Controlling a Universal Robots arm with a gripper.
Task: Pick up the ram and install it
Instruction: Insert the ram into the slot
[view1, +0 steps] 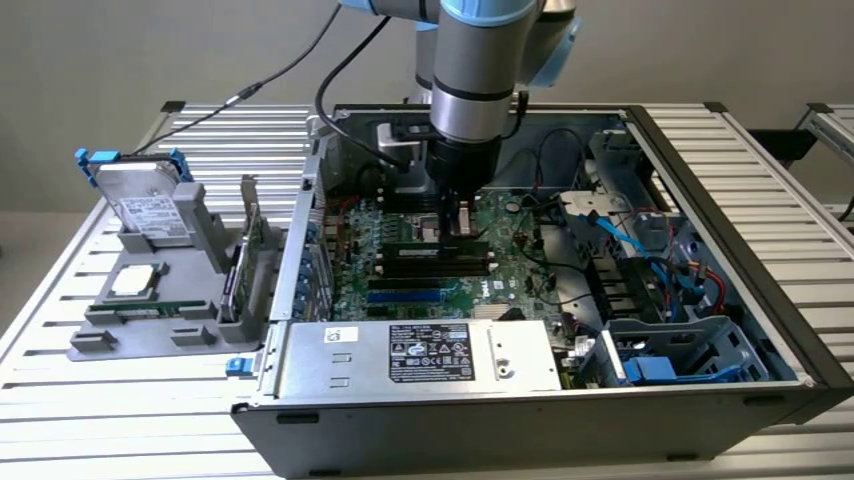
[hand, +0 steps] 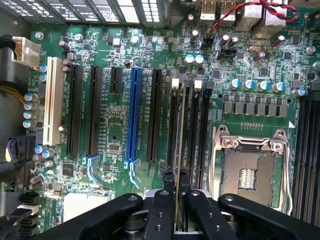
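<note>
Your arm's hand reaches down into the open computer case, its black fingers drawn in narrow and clamped on the ram. In the wrist view the ram shows edge-on as a thin strip running out from between the fingers. It lies in line with the black memory slots near the middle of the case, between their white end clips. Whether its lower edge is seated in a slot cannot be told.

Inside the case, the open processor socket with its metal frame lies just beside the memory slots. On their other side the green motherboard carries a black slot, a blue slot, more black slots and a white slot. Twisted red-and-black wires cross the board's far edge. Blue cables and drive bays crowd the case toward the exterior view's right. The boxy power supply with its black label closes off the near side, far from the arm's column. A black cable loops from the arm over the case's far wall.

Outside the case, on the exterior view's left, a grey fixture on the slatted table holds a hard drive and a square silver processor chip. A bracketed expansion card stands nearest the case wall.
</note>
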